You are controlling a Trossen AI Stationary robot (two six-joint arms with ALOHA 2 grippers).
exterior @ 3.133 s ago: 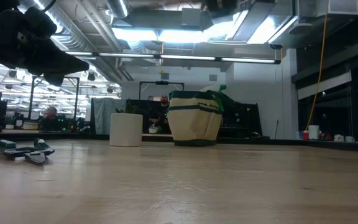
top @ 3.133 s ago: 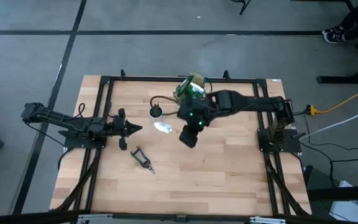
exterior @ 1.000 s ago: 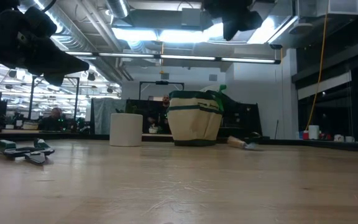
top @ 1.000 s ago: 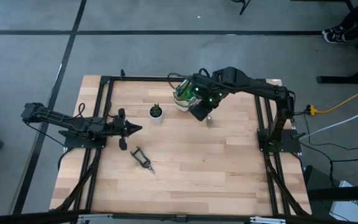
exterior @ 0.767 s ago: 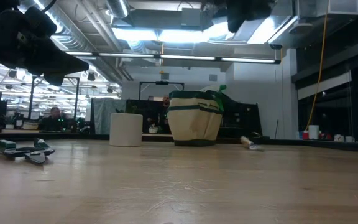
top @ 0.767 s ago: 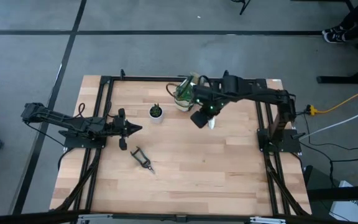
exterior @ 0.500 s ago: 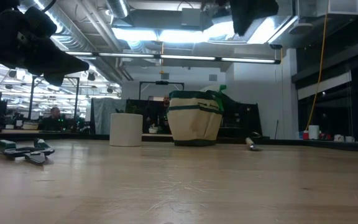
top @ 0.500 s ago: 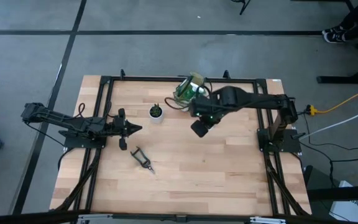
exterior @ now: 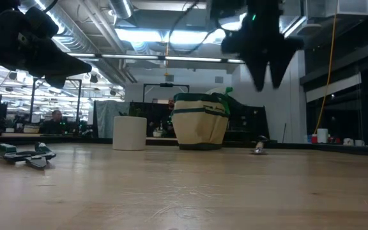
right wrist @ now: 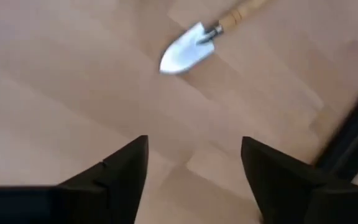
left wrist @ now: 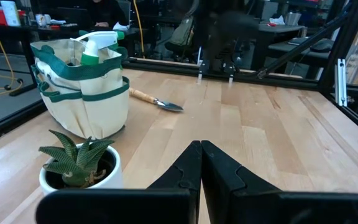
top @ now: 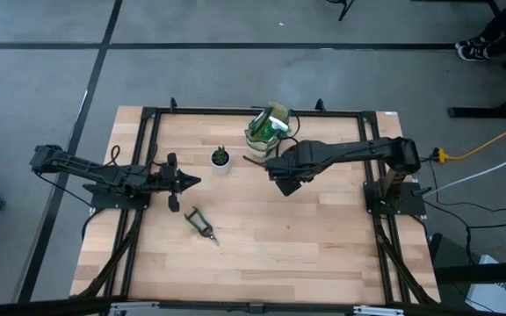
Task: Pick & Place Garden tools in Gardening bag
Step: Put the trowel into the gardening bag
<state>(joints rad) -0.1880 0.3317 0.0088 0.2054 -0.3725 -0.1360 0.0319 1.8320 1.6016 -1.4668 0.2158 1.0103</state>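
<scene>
Trowel placement has changed: in the low view it is now seen lying on the bench just near of the gardening bag, where a moment ago it was carried toward the bag by the right claw. A missed drop is judged, so a re-grasp is needed. The left claw is parked at the left, with the pruning shears near it.

From the low view, the trowel is seen right of the bag, the right claw raised above it.

In the left wrist view, the closed left claw is shown; the spray bottle stands in the bag, the wooden-handled, silver-bladed trowel beside it.

In the right wrist view, the right claw is seen spread open and empty, the trowel beyond it.
</scene>
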